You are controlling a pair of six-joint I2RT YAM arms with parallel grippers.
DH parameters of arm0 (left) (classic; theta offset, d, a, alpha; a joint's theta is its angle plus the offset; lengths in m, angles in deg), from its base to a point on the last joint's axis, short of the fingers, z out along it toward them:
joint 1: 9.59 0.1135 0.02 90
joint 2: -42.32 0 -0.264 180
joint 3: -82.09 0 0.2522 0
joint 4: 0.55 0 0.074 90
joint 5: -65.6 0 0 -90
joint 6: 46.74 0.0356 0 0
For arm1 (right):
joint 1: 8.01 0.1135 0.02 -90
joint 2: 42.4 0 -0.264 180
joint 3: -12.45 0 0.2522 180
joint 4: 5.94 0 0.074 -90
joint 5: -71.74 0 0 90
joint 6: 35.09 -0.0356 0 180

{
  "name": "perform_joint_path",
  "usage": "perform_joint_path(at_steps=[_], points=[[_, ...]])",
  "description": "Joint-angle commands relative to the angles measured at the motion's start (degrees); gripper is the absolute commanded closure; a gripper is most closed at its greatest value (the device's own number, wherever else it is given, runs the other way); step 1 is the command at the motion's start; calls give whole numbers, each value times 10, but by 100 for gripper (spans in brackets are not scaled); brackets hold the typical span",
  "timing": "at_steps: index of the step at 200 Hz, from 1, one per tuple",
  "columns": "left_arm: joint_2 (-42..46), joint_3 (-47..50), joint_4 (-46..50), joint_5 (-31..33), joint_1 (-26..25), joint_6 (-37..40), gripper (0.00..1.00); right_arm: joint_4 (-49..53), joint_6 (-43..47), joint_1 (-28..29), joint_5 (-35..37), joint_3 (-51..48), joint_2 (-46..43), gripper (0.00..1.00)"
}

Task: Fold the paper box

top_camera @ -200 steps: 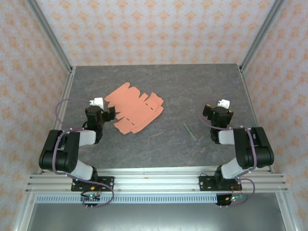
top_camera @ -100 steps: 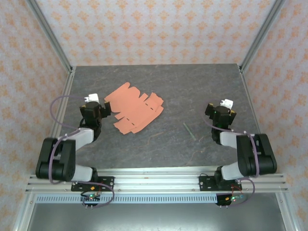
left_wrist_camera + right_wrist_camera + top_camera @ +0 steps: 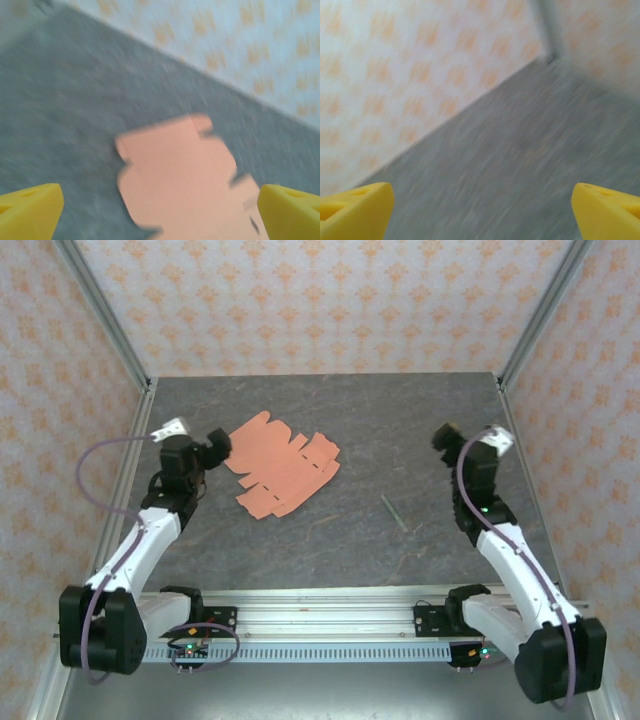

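1. The paper box (image 3: 285,468) is an unfolded die-cut sheet of thin salmon card, lying flat on the grey worktop (image 3: 400,420). I judge it very light and limp. It would probably skate over the worktop under a sideways push, and it offers almost no edge to get a finger under.
2. Thin card creases for good, so pinching it mid-panel risks a stray fold. The better holds look like the outer tabs and flaps, taken close to a crease line. One tool could pin a panel while the other lifts a flap.
3. In the overhead view the sheet sits left of the worktop's centre and lies askew, with tabs along its 9 o'clock and 3 o'clock edges.
4. The left tool (image 3: 216,444) is spread wide and carries nothing. It sits just beside the sheet's 9 o'clock edge, so the sheet's middle is at about 4 o'clock from it. I cannot tell whether they touch. In the blurred left wrist view, the card lies ahead at 12 o'clock between the yellow fingertips (image 3: 30,210).
5. The right tool (image 3: 445,435) is also wide and empty, well apart from the sheet, which lies at its 9 o'clock. A thin grey stick (image 3: 393,512) rests at about 7 o'clock from this tool.
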Motion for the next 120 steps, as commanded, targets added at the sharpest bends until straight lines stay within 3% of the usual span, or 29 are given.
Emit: perform_joint_path(at_steps=[1, 24, 47, 88, 120], points=[[-55, -59, 88, -51, -69, 10, 0, 99, -55, 112, -61, 26, 70, 8], [-121, -94, 114, -62, -78, 10, 3, 70, -105, 213, -98, 62, 181, 10], [-164, -109, 115, -69, -73, 10, 4, 18, -151, 274, -127, 97, 286, 12], [-204, -106, 97, -109, -52, -16, 6, -116, -230, 302, -166, 116, 409, 21], [-206, -108, 109, -110, -51, -12, 6, -163, -251, 314, -142, 123, 456, 32]])
